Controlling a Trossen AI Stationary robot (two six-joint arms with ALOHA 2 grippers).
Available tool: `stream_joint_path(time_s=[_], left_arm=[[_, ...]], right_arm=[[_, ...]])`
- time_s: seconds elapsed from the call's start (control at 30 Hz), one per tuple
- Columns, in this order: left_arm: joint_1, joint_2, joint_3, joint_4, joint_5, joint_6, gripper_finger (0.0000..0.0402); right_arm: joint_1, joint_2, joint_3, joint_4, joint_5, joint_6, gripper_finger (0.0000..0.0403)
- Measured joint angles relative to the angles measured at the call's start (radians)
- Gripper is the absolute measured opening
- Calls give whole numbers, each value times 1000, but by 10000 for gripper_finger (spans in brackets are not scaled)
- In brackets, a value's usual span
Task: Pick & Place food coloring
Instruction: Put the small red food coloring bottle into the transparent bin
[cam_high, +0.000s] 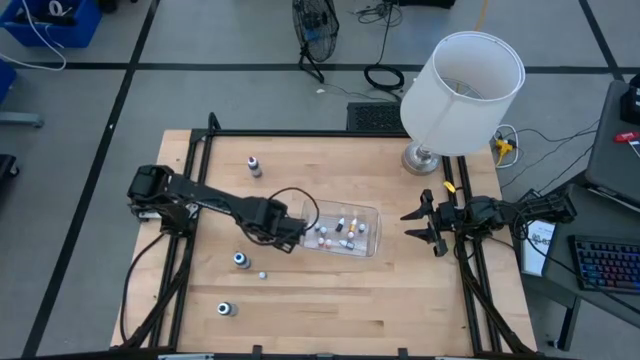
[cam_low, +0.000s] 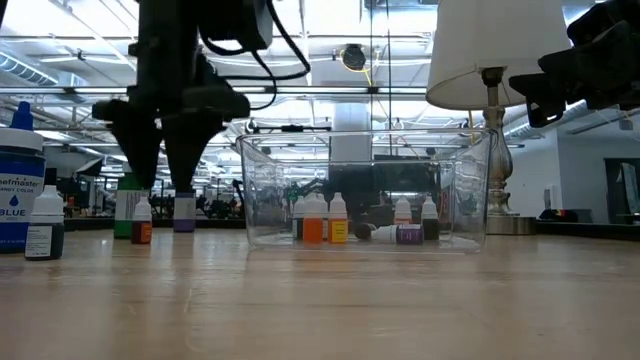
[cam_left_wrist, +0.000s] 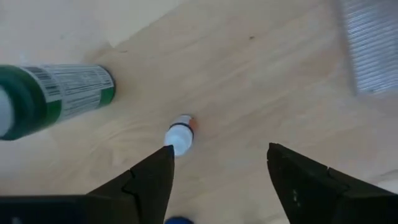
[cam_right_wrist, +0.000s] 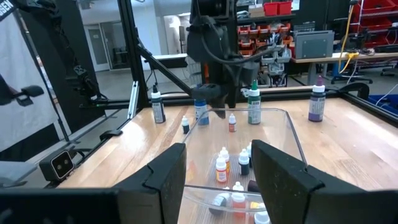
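Left gripper (cam_high: 292, 237) open, empty, poised over small orange bottle (cam_left_wrist: 180, 135) just left of tub (cam_high: 372, 215). Right gripper (cam_high: 420, 227) open, idle at table's right.

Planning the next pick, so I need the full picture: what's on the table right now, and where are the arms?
Tub: one, clear, table centre.
Small bottles in tub: several, white caps, orange, yellow and dark fills; exact count unclear.
Small bottles outside tub: two, orange and dark, left of the tub.
Larger bottles: four, purple, green, blue, dark-capped, standing on the table's left half.
Lamp: one, white shade, far right corner.
Table: one, light wood.
Left gripper: open, by the tub's left end.
Right gripper: open, right of the tub, waiting.
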Motion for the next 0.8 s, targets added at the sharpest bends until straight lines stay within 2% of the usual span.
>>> stream_joint_path(time_s=[0.17,0.33,0.67,0.8], left_arm=[[3,-1,-49,61,-4,-28,263],[4,-1,-82,69,-5,-58,253],[3,0,-174,215,-3,-72,242],[3,0,-194,223,-1,-74,239]], right_arm=[[0,0,0,0,0,0,169],[0,0,0,0,0,0,169],[0,0,0,0,0,0,169],[0,0,0,0,0,0,169]])
